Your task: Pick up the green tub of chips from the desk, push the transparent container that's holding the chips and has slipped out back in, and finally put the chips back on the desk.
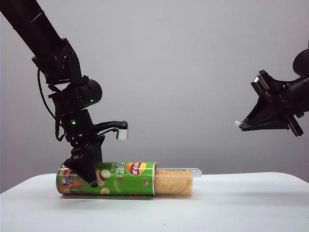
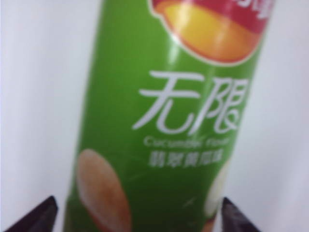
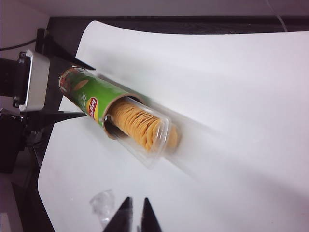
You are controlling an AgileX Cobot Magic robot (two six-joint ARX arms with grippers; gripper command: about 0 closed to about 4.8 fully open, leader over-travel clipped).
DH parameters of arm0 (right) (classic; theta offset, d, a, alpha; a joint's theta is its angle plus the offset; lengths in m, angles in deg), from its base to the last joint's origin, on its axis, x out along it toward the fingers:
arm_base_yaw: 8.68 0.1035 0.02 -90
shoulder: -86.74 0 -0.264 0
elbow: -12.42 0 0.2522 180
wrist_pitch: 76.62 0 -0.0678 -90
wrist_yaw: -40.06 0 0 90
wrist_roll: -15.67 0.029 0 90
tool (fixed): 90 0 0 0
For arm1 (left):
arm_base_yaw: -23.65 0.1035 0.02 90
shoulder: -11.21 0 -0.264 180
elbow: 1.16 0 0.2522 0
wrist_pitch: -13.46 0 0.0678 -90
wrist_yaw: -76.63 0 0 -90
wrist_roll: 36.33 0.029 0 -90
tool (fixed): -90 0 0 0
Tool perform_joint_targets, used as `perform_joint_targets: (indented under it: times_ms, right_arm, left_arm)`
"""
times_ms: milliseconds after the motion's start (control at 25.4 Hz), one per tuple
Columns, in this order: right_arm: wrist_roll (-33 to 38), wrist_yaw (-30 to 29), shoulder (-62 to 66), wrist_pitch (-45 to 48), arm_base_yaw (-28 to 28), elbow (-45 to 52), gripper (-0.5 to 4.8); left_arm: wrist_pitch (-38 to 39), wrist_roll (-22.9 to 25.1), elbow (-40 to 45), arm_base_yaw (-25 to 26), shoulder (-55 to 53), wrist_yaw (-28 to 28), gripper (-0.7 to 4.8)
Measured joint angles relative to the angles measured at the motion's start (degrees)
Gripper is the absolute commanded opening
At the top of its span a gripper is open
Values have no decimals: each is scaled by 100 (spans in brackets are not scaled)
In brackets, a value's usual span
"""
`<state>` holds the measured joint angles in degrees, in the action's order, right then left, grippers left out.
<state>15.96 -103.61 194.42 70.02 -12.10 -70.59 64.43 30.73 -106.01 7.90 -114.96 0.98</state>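
Observation:
The green tub of chips (image 1: 120,179) lies on its side on the white desk (image 1: 241,203). The transparent container (image 1: 195,171) sticks out of the tub's right end, with the chips (image 1: 174,182) stacked inside it. My left gripper (image 1: 89,169) is lowered over the tub's left part and stands open, one finger on each side. In the left wrist view the tub (image 2: 169,121) fills the space between the left gripper's (image 2: 139,215) fingertips. My right gripper (image 1: 240,125) hangs in the air to the right, pointing at the container. In the right wrist view the right gripper (image 3: 136,205) is shut on a small clear scrap, facing the container (image 3: 154,145) and chips (image 3: 140,123).
A small clear scrap (image 3: 104,205) shows beside the right fingertips. The left arm's silver wrist camera (image 1: 122,133) juts out above the tub. The desk's rounded far edge (image 3: 96,29) meets a dark surround. A plain grey wall stands behind.

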Motion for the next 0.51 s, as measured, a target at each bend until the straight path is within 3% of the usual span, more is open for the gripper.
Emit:
perform_joint_targets:
  times_ms: [118, 236, 512]
  right_arm:
    - [0, 2, 2, 2, 0, 0, 27]
    - [2, 2, 2, 2, 0, 0, 27]
    - [0, 2, 2, 2, 4, 0, 27]
  left_arm:
    - [140, -2, 0, 0, -46, 118, 418]
    - [144, -7, 2, 0, -138, 118, 339]
    - [120, -116, 59, -4, -151, 24, 335]
